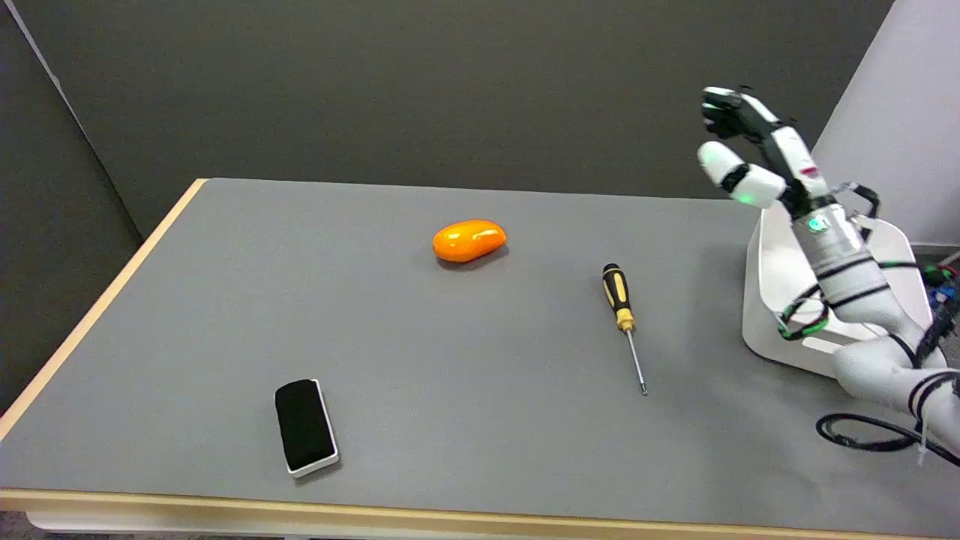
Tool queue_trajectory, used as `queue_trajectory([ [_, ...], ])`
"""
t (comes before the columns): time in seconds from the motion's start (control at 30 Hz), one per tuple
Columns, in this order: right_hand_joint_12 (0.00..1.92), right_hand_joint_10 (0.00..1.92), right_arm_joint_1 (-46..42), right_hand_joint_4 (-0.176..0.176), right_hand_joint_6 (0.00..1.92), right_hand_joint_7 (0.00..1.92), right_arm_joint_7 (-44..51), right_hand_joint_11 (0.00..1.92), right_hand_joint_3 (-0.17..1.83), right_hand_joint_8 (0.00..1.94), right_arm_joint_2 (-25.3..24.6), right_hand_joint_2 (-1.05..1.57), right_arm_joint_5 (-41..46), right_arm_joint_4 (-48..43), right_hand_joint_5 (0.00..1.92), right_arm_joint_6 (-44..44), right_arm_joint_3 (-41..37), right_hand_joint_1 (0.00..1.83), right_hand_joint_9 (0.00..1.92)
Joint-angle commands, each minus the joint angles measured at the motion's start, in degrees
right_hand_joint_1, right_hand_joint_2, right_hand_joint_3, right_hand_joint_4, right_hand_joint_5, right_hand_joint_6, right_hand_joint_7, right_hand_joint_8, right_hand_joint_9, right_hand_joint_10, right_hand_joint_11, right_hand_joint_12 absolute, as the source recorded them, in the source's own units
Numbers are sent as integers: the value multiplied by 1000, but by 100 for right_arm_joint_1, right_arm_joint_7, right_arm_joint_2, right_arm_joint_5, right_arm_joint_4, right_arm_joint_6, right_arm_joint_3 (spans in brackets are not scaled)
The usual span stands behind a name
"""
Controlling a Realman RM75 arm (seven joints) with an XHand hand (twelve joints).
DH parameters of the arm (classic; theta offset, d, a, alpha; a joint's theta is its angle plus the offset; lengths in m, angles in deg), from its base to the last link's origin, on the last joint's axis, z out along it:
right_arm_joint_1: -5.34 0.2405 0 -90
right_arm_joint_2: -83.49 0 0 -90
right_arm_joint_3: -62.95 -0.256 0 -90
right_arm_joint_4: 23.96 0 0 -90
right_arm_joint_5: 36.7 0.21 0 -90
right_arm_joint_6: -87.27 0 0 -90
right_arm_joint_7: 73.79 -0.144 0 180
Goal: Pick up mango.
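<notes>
One mango (469,240) lies on its side on the grey counter (465,420), slightly above the centre of the frame. It is orange and glossy, and nothing touches it.

One screwdriver (622,319) lies to the right of the mango and a little lower in the frame, apart from it. Its black-and-yellow handle points toward the top of the frame and its metal shaft toward the bottom.

One black block with a white rim (304,426), possibly a board eraser, lies flat in the lower left part of the frame, well apart from both other items.

One white container (772,300) stands at the right edge of the counter, partly covered by the arm.

One robot hand (750,161) is in view at the upper right of the frame, raised in the air above the white container and well apart from the mango. Its fingers are spread and extended toward the upper left, and it holds nothing. The white arm (862,300) runs down from it to the lower right corner, with one loop of black cable (862,435) lying on the counter beside it.
</notes>
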Motion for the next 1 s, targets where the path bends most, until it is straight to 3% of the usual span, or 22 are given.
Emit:
queue_trajectory([
  [0.03, 1154, 680, 1495, 58, 422, 221, 1189, 83, 940, 307, -584, 640, -2641, -1626, 170, -2685, 1331, 420, 184],
  [0.13, 1160, 617, 1904, 53, 363, 169, 1253, 49, 873, 261, -980, 662, -2981, -1347, 151, -3217, 1693, 451, 142],
  [0.43, 1030, 590, 2682, 43, 255, 84, 1253, 29, 969, 179, -1854, 594, -3572, -528, 65, -4281, 2448, 461, 54],
  [1.0, 1021, 588, 3132, 40, 233, 86, 1253, 31, 975, 192, -2572, 596, -3585, 425, 68, -4860, 2639, 468, 61],
])
